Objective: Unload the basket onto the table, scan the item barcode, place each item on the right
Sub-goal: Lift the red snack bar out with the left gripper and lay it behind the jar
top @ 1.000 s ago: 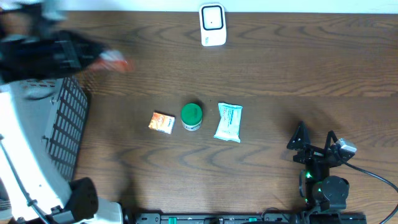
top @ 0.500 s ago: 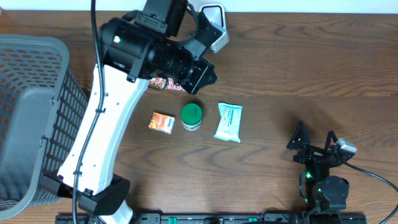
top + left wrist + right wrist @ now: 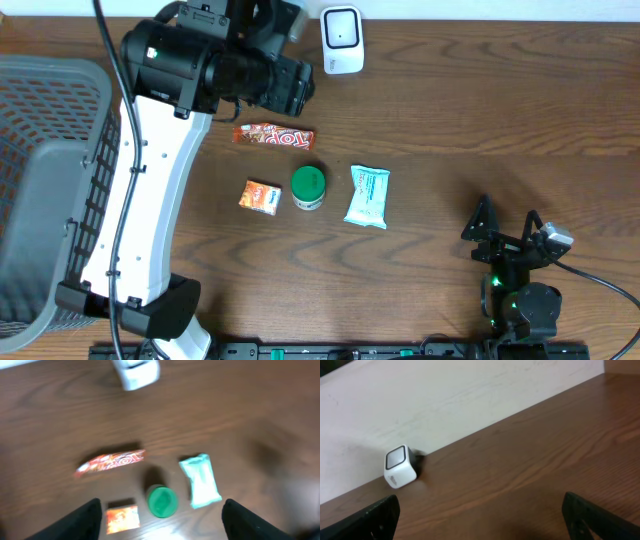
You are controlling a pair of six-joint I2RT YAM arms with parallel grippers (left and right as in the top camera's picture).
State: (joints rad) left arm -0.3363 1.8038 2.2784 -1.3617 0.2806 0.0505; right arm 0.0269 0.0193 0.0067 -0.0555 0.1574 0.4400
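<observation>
A red candy bar [image 3: 111, 462], orange box [image 3: 122, 518], green-lidded jar [image 3: 161, 501] and pale packet [image 3: 201, 481] are seen lying apart on the worktop [image 3: 250, 410], framed by the wide-parted left claw [image 3: 161, 512]; a white scanner [image 3: 135, 372] is seen beyond.

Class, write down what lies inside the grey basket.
Only the basket's own grey mesh shows; no item is visible inside. Its lower right corner is covered by the left arm, and its left side runs off frame.

Blur makes the print on the candy bar [image 3: 111, 461] unreadable in the left wrist view, whose top edge cuts the scanner [image 3: 135, 372]. Overhead, the left end effector [image 3: 162, 504] shows at the end of its arm [image 3: 215, 70]; the basket [image 3: 50, 180] at 9 o'clock runs off-frame.
</observation>
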